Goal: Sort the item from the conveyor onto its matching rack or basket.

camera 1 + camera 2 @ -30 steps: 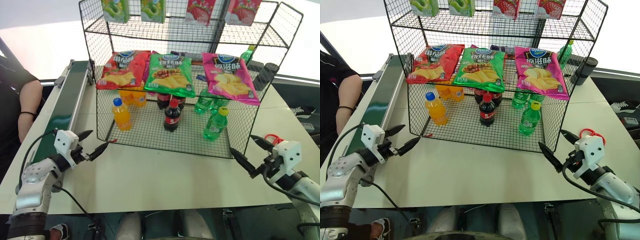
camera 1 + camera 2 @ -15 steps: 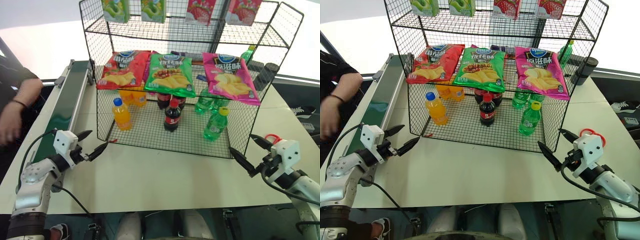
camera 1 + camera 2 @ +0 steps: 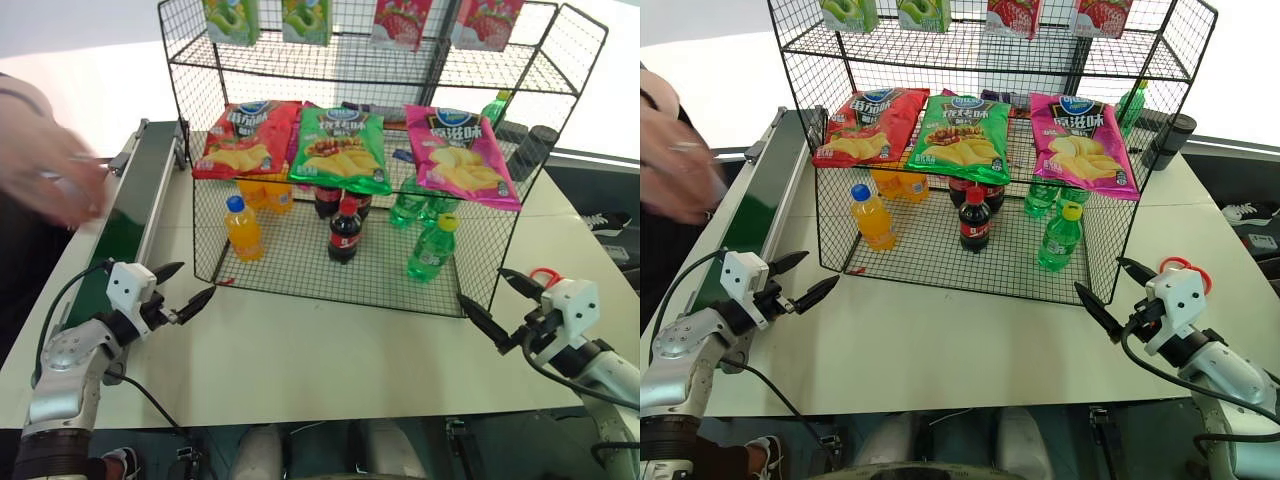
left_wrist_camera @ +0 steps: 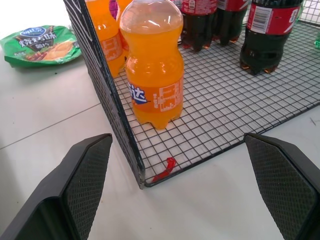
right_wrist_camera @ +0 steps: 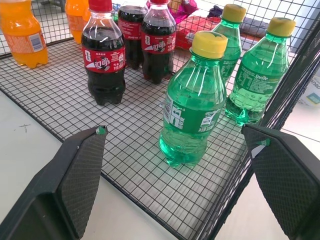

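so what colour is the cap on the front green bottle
Yellow cap, clearest in the right wrist view.

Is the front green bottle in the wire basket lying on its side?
No, the front green bottle stands upright on the mesh floor of the wire basket, with its yellow cap on top.

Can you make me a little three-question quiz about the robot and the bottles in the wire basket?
1. True or false: both the left gripper and the right gripper are open and hold nothing.
2. What cap colour has the front green bottle? A red, B yellow, C blue.
3. Fill in: a person's hand is above the ____.

Key: 1 true. 2 B. 3 conveyor.
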`<state>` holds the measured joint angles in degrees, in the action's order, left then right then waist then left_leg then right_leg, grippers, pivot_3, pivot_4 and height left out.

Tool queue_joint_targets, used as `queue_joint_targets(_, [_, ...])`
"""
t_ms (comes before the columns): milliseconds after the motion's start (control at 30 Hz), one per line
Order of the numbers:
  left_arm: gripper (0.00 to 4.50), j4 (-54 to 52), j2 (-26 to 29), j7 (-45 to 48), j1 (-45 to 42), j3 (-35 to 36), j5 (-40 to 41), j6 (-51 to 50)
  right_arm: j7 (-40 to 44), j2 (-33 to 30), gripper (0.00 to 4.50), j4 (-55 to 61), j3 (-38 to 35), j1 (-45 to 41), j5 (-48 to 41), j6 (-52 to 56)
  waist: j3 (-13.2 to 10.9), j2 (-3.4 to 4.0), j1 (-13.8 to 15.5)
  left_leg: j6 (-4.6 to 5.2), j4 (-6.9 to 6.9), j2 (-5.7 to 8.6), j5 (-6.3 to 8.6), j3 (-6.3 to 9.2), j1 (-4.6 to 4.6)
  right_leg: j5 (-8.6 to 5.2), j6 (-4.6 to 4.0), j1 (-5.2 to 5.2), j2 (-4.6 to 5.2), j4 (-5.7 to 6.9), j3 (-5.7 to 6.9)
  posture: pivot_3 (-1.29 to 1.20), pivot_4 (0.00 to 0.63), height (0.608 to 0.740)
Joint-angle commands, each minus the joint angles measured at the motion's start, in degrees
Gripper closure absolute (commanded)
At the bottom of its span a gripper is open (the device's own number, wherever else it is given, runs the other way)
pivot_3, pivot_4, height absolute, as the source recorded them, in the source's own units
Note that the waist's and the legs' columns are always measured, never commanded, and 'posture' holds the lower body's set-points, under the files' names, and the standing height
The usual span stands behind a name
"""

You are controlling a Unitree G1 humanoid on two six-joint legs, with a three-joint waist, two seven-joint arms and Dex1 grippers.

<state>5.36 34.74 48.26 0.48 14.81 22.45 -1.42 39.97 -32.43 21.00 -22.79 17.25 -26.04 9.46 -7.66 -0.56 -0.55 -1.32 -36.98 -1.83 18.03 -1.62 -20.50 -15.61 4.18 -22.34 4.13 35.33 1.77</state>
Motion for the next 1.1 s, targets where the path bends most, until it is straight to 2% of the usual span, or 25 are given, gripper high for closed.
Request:
queue_joint_targets(33, [0.00,-2.7,0.6,-0.4,0.3,0.9,0.1,-0.5,0.3,-0.2,0.02,0.8,-0.4,-0.4,-0.5,-0.4,0.0,0.00,0.0,0.00,0.00,0.00,0.00,0.00,0.00,0.00,0.00,0.00,0.00,0.00,0.00,0.00,0.150,0.740])
queue_joint_targets(1100, [0.00,-6.4,0.6,-1.9,-1.7,0.1,-0.2,-4.3,-1.7,0.1,0.02,1.5,2.4,-3.0,-0.2,0.6,0.0,0.02,0.0,-0.01,0.02,0.01,0.00,-0.01,-0.04,-0.01,-0.03,-0.03,0.03,-0.05,0.00,0.00,0.150,0.740])
